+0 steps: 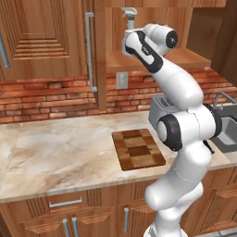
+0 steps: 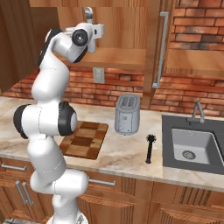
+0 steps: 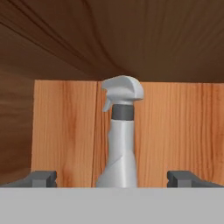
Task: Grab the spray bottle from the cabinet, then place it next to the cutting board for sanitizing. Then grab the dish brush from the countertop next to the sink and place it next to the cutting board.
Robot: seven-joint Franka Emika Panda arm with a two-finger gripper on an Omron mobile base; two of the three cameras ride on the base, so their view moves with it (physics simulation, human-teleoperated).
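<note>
No writing or label can be read on anything here; the spray bottle [image 3: 120, 140] has a bare, unmarked body.

The spray bottle is pale grey-white plastic, wide at the bottom and tapering to a narrow neck with a dark grey collar and a light trigger head whose nozzle points to the left in the hand view. It stands upright on the wooden shelf [image 1: 185, 59] inside the open cabinet [image 2: 116, 26], nearer the shelf's back, with the light wood back panel behind it and the dark cabinet ceiling above.

The end effector [image 3: 111, 178] is raised to shelf height and faces the bottle squarely. Its two dark fingertips [image 3: 41, 178] are spread wide, one on each side of the bottle's lower body, with clear gaps between them and the plastic; nothing is pinched.

Below, the checkered cutting board [image 1: 138, 149] lies flat on the beige marbled surface [image 1: 60, 152], close to its front edge. To the board's left the surface is bare right up to the brick wall. To its right stands a silver toaster [image 2: 127, 113], then the black dish brush [image 2: 150, 148] standing on the surface with its bristled head at the top, just beside the sink [image 2: 192, 146] and well apart from the board. The cabinet door [image 1: 41, 37] stands open to the left of the shelf opening, its long silver handle [image 1: 90, 51] near the open edge.
</note>
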